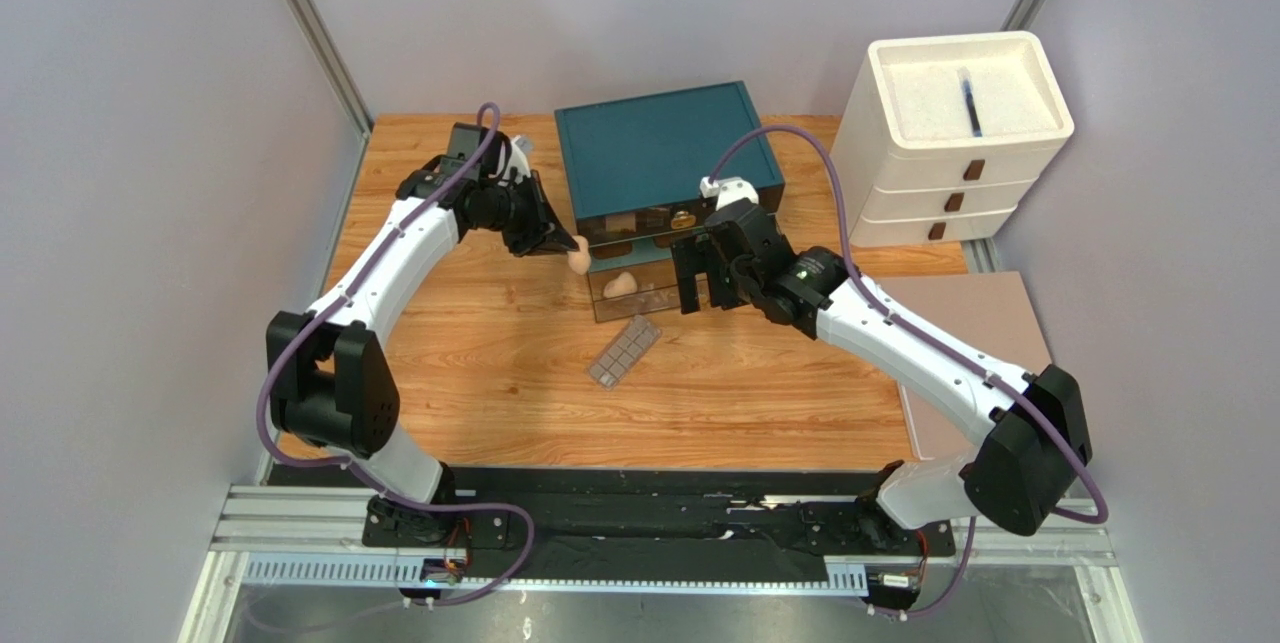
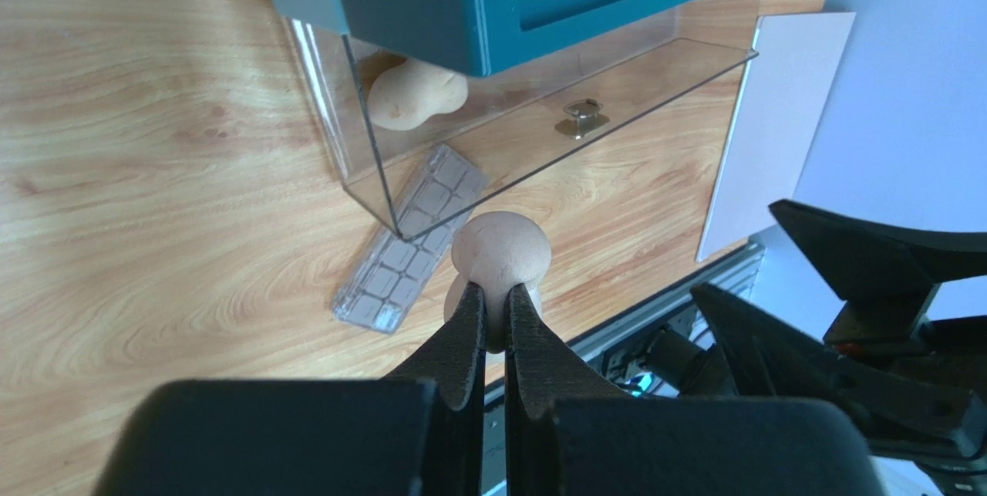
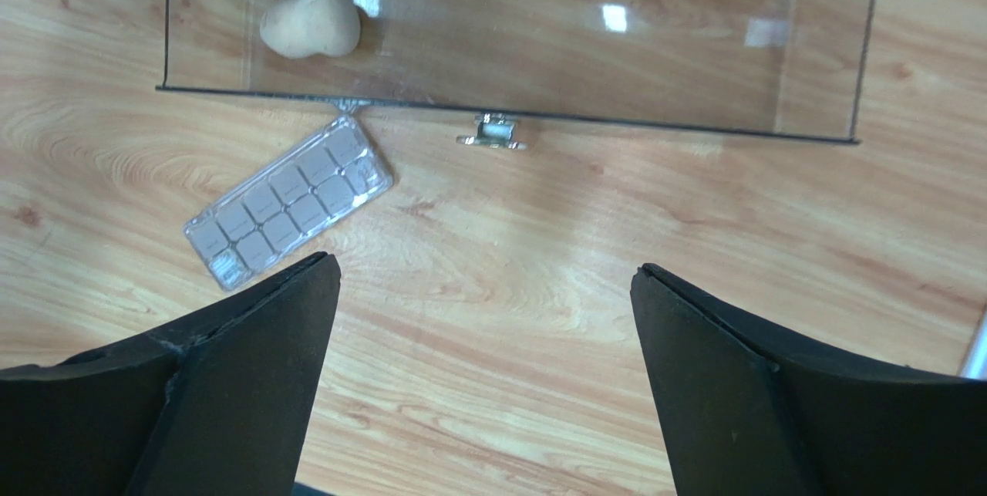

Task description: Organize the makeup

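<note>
The gridded palette (image 3: 289,201) lies flat mid-table (image 1: 496,373), just before the clear drawer (image 3: 579,56). The right gripper (image 3: 484,270) hangs above it, jaws spread wide and empty. A sponge (image 3: 308,22) sits in the drawer's left end. At the drawer's left corner, the left gripper (image 2: 495,299) pinches a second sponge (image 2: 501,248). Behind stands the teal box (image 1: 661,148), and a white drawer unit (image 1: 954,133) is off the far right corner. The tabletop is wood and the walls (image 1: 150,148) are grey.

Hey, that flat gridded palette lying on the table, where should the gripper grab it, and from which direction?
From straight above, pinching across its narrow width. The palette lies flat on the table, so only its long edges can be pinched. Probably take the end away from the clear drawer; its other corner sits close against the drawer front.
</note>
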You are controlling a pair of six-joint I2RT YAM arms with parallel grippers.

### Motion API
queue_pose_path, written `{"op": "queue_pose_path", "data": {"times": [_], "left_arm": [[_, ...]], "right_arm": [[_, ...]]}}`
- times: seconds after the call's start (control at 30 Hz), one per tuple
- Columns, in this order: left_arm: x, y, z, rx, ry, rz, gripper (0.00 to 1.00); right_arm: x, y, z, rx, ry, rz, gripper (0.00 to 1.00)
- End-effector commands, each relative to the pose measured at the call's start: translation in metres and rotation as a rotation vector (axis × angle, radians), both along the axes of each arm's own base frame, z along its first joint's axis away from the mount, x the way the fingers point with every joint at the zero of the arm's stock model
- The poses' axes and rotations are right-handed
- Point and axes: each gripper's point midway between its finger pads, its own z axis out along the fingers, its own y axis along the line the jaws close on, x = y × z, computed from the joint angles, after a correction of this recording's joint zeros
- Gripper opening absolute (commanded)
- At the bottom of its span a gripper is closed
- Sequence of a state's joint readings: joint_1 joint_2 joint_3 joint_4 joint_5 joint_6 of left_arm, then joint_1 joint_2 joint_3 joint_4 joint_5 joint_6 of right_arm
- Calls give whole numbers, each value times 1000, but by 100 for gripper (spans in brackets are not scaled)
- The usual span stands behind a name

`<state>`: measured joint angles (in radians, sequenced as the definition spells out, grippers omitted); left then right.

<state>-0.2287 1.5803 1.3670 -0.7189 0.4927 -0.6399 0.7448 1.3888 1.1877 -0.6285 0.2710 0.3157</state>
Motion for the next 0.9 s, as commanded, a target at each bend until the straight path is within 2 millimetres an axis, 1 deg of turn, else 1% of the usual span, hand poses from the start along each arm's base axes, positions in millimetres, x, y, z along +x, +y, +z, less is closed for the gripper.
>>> {"op": "queue_pose_path", "data": {"times": [0.0, 0.03, 0.07, 0.1, 0.13, 0.2, 0.23, 0.27, 0.3, 0.33, 0.4, 0.43, 0.5, 0.6, 0.63, 0.7, 0.77, 0.83, 0.87], "left_arm": [[13, -18, -6, -18, -4, -36, 2], [13, -23, -8, -11, 0, -44, 3], [16, -25, -15, 0, 8, -47, 5], [20, -25, -17, 24, -3, -38, 6], [19, -29, -21, 44, -7, -45, 7], [25, -29, -29, 87, -11, -26, 13], [25, -32, -32, 94, -9, -27, 20], [26, -34, -37, 105, -1, -23, 23], [29, -36, -38, 108, -2, -22, 28], [30, -37, -43, 116, 8, -24, 37], [32, -41, -43, 124, 5, -26, 45], [32, -42, -44, 124, 5, -27, 52], [33, -45, -44, 114, 2, -29, 56], [33, -46, -36, 101, -25, -31, 63], [33, -46, -29, 95, -45, -34, 64], [32, -42, -20, 104, -77, -33, 70], [30, -42, -15, 105, -97, -44, 72], [25, -42, -4, 102, -125, -60, 73], [21, -40, -4, 115, -139, -76, 74]], "right_arm": [[-3, 9, 16, 119, -20, -20, 100], [-4, 8, 16, 115, -19, -22, 100], [-4, 7, 18, 114, -24, -22, 100], [-5, 4, 16, 102, -21, -29, 100], [-5, 3, 20, 106, -29, -29, 100], [-6, 0, 21, 100, -34, -36, 100], [-7, -2, 20, 96, -33, -36, 100], [-7, -3, 23, 98, -39, -37, 100], [-8, -4, 24, 99, -43, -39, 100], [-9, -6, 23, 100, -43, -40, 100], [-11, -8, 26, 102, -52, -40, 100], [-12, -10, 25, 99, -51, -42, 100], [-14, -12, 26, 99, -54, -43, 100], [-16, -15, 24, 91, -49, -47, 100], [-16, -15, 23, 90, -48, -47, 100], [-17, -16, 22, 91, -45, -49, 100], [-18, -17, 20, 89, -43, -52, 100], [-18, -17, 19, 88, -41, -53, 100], [-18, -18, 18, 88, -41, -54, 100]]}}
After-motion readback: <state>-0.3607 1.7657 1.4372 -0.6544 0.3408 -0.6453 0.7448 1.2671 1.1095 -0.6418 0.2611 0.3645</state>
